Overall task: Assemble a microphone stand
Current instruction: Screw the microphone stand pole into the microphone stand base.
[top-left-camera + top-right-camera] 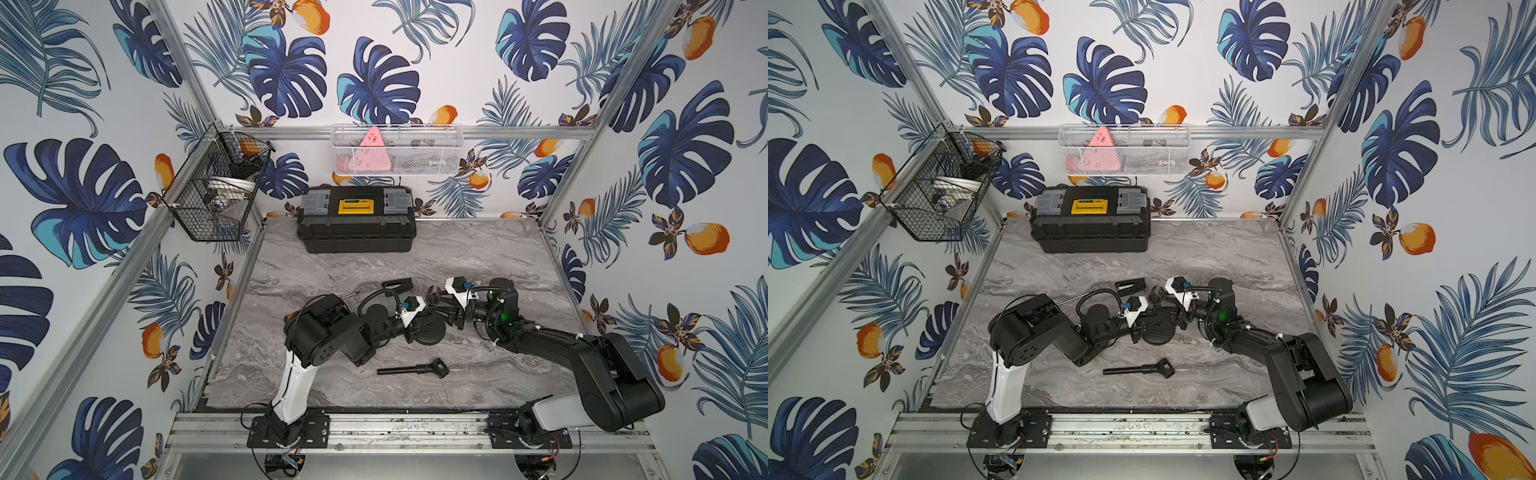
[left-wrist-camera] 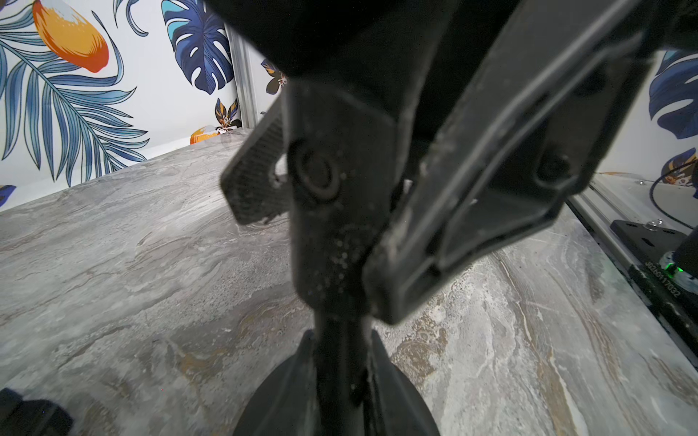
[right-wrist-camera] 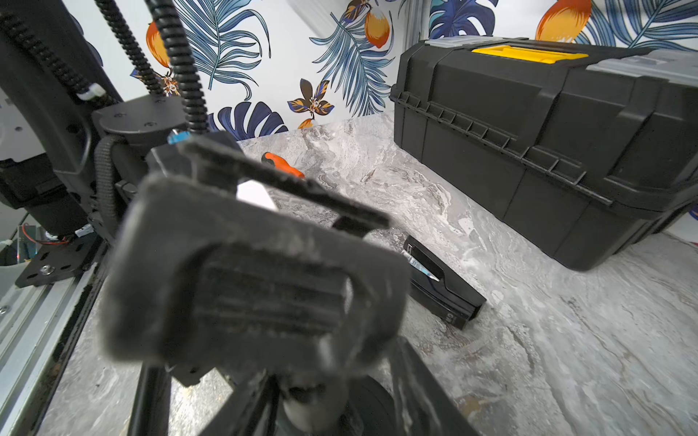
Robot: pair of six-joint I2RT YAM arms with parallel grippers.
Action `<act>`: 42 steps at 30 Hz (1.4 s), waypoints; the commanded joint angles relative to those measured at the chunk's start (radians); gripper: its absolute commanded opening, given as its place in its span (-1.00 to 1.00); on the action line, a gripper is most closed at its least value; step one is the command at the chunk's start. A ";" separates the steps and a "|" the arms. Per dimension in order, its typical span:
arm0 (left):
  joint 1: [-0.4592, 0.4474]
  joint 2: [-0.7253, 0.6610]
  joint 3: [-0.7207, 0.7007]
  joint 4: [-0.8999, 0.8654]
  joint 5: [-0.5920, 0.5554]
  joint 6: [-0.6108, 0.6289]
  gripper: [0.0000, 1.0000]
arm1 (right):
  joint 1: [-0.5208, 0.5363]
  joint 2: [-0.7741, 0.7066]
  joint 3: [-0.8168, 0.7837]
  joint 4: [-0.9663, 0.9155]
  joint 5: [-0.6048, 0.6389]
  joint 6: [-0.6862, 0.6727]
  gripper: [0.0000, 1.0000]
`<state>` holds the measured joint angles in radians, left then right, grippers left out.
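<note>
Left jaws pinch the stand post (image 2: 332, 234) above its round base (image 1: 428, 331); right jaws nearby, width unclear

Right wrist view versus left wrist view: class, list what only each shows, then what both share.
Only the right wrist view: the black toolbox, an orange-handled tool and a black clip part lying flat. Only the left wrist view: the left gripper clearly clamped on the stand post, and a green light. Both: the marble tabletop and leaf wallpaper.
</note>
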<state>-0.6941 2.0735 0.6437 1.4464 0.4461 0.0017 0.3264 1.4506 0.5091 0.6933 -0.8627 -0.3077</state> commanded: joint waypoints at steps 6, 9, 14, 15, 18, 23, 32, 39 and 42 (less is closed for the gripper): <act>-0.002 -0.005 0.000 -0.077 0.030 0.025 -0.65 | 0.006 0.004 -0.011 0.036 -0.009 0.001 -0.64; -0.002 -0.004 -0.001 -0.073 0.017 0.019 -0.61 | 0.019 0.000 -0.028 0.054 0.031 0.006 -0.90; -0.003 -0.009 0.002 -0.086 0.011 0.017 -0.59 | 0.068 -0.013 -0.079 0.140 0.220 0.051 -1.00; -0.004 -0.010 0.002 -0.089 0.010 0.020 -0.59 | 0.083 -0.014 -0.093 0.174 0.269 0.069 -1.00; -0.002 -0.013 -0.005 -0.082 0.004 0.024 -0.58 | 0.160 -0.027 -0.123 0.203 0.416 0.067 -1.00; -0.002 -0.005 -0.013 -0.064 0.000 0.017 -0.58 | 0.225 -0.006 -0.208 0.387 0.595 0.154 -1.00; -0.003 -0.015 -0.015 -0.067 -0.002 0.019 -0.62 | 0.291 -0.051 -0.293 0.479 0.808 0.220 -1.00; -0.002 -0.008 -0.009 -0.064 0.003 0.015 -0.66 | 0.367 -0.098 -0.291 0.369 0.992 0.246 -1.00; -0.002 0.005 -0.010 -0.046 0.002 0.012 -0.69 | 0.376 -0.070 -0.295 0.411 0.993 0.252 -1.00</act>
<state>-0.6983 2.0651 0.6357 1.4311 0.4427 0.0193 0.6979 1.3643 0.2165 1.1442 0.0223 -0.0704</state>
